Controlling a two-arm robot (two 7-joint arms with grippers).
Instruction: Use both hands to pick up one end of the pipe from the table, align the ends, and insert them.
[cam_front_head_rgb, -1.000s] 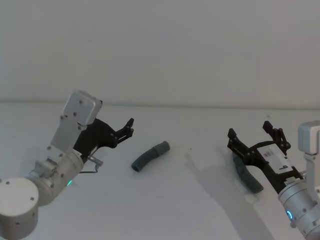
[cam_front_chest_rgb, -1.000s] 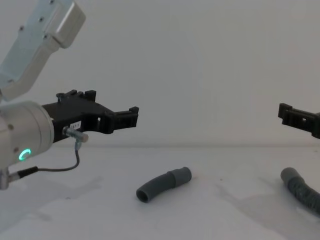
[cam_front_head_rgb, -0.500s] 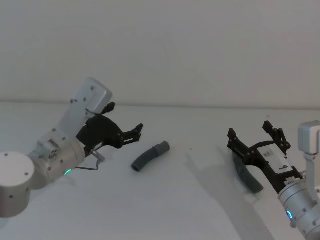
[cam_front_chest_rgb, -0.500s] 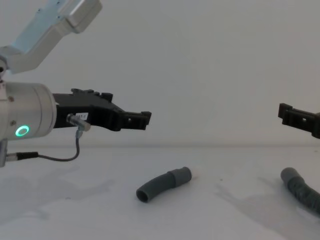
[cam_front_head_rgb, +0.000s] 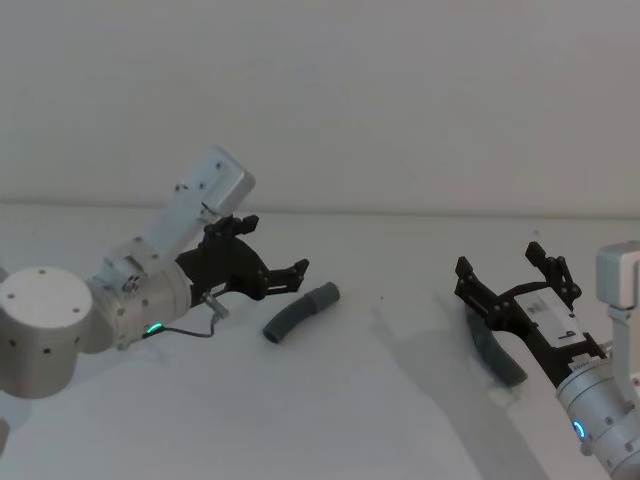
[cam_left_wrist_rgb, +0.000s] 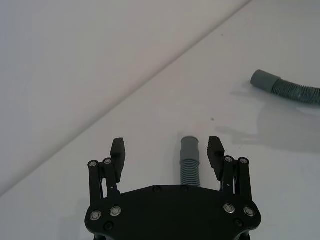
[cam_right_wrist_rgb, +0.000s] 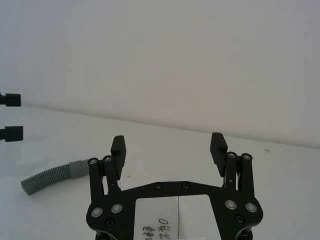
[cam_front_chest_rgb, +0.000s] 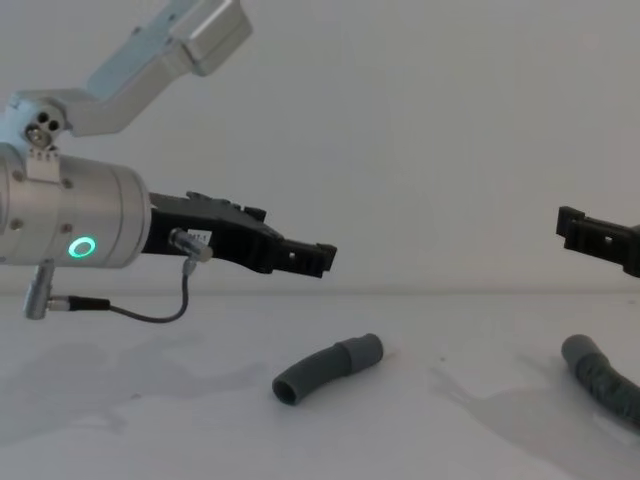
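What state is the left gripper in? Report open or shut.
Open. The left gripper's fingers stand wide apart with nothing between them; the short pipe lies on the table, untouched.

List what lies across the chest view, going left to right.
green ring light → short curved hose piece → long hose piece. Left out: the open left gripper shows above the short piece in this picture, and the open right gripper above the long one, so they share those places.
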